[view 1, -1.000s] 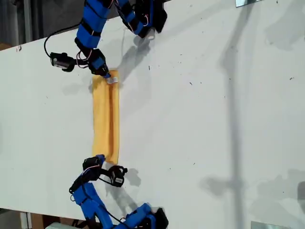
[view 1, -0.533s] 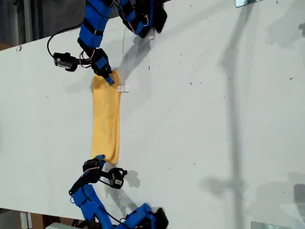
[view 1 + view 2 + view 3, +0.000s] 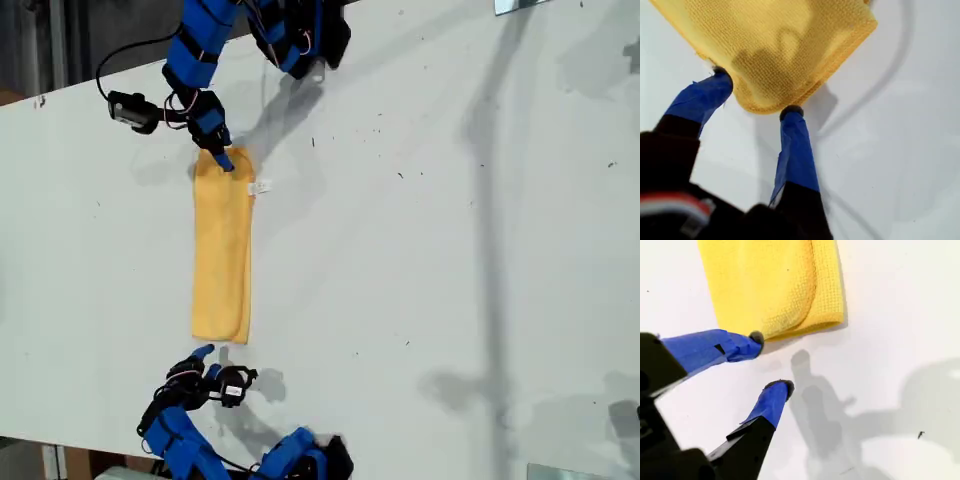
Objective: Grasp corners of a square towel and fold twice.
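Observation:
The yellow-orange towel (image 3: 222, 250) lies folded into a long narrow strip on the white table (image 3: 450, 250). Its small white tag (image 3: 262, 186) sticks out near the end toward the exterior view's top. My first gripper (image 3: 220, 156) is at that end, open, with its fingertips (image 3: 790, 112) straddling a rounded corner (image 3: 765, 102) of the towel (image 3: 770, 45). My second gripper (image 3: 205, 362) is open just beyond the other end, nothing between its fingers. In the second wrist view one blue fingertip (image 3: 756, 338) sits beside the folded towel (image 3: 775, 285) edge.
Both arm bases, blue with black parts, stand at the table's edges: one (image 3: 300, 35) at the exterior view's top, one (image 3: 300, 455) at its bottom. A black cable (image 3: 130, 55) loops near the upper arm. Small dark specks (image 3: 400, 176) dot the table.
The towel's strip has settled flat and the white tag now shows beside it. My second gripper has backed off the towel's end toward the exterior view's bottom.

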Controlling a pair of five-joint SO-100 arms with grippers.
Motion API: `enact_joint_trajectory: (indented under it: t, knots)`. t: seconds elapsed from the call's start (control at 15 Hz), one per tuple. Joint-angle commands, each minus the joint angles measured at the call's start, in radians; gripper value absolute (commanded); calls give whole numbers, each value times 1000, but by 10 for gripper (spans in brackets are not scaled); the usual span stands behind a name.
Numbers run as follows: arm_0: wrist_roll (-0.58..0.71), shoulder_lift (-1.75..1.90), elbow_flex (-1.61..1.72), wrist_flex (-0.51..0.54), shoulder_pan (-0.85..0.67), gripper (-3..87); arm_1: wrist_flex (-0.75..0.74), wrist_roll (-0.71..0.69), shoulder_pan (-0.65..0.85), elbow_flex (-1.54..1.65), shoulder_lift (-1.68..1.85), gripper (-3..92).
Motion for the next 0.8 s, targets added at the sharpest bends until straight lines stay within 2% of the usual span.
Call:
enact_joint_trajectory:
  t: [0.0, 0.13, 0.33, 0.47, 0.53, 0.73]
  knots:
    - [-2, -86, -190, 86, 38, 185, -21, 6, -6, -61, -60, 244]
    - [-3, -9, -75, -23, 20, 181, -26, 9, 28, -103, -132, 263]
    - [-54, 35, -9, -29, -51, 171, 12, -21, 66, -290, -324, 308]
    - [-110, 219, 186, -123, -124, 171, 57, -51, 80, -423, -468, 316]
    - [-127, 311, 284, -184, -163, 171, 89, -63, 95, -486, -548, 326]
    - [-163, 405, 393, -244, -210, 167, 284, -67, 166, -706, -785, 353]
